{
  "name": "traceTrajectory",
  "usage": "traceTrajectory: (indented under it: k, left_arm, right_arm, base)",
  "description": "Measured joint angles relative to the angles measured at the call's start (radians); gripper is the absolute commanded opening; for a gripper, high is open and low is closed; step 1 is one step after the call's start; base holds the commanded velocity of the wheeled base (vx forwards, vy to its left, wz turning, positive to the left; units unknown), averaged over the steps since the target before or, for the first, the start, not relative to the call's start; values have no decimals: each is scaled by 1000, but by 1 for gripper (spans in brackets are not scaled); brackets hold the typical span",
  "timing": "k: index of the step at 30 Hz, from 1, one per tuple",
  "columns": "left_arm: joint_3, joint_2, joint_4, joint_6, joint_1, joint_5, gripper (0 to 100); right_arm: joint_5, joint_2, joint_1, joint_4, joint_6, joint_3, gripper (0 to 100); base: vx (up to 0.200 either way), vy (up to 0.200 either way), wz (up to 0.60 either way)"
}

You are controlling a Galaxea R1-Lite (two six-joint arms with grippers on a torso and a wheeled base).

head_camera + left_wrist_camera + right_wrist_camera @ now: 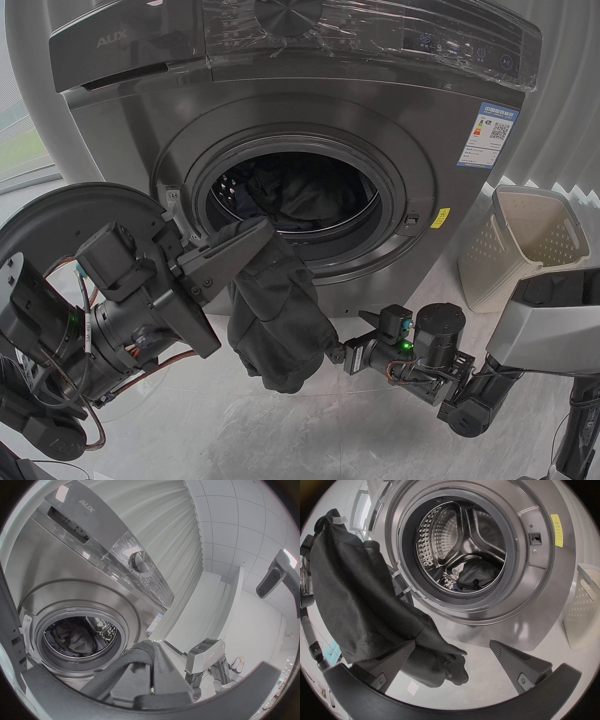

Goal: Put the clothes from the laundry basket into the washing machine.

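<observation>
Left pincer [259, 234] grips dark garment [275, 319]; washing machine [125, 137] bears yellow sticker [440, 217].

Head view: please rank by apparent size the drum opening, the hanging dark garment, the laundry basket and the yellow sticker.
1. drum opening
2. dark garment and laundry basket: too alike to rank; the garment hangs nearer the camera
3. yellow sticker

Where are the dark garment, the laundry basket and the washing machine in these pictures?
dark garment [275, 312]: head view, middle of the hanging cloth.
laundry basket [494, 269]: head view, its perforated side wall.
washing machine [350, 103]: head view, front panel above the door opening.
</observation>
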Motion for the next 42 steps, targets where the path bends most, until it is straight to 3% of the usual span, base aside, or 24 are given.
traceTrajectory:
  k: [10,21,28,35,42]
  left_arm:
    - [-8,22,1,1,3,4,0]
    - [-14,24,1,1,5,4,0]
    - [-14,20,1,3,4,3,0]
    - [-14,18,1,3,4,1,0]
    - [-13,16,1,2,4,1,0]
  right_arm:
    - [7,34,18,-13,1,27,100]
    - [-1,122,63,-31,2,-65,100]
    - [-3,151,16,-31,0,-150,100]
    - [-1,152,-51,-30,-11,-159,100]
    - [0,152,-63,-29,-14,-163,100]
  base:
    - [0,0,0]
    - [0,0,0]
    - [0,0,0]
    - [0,0,0]
    - [0,0,0]
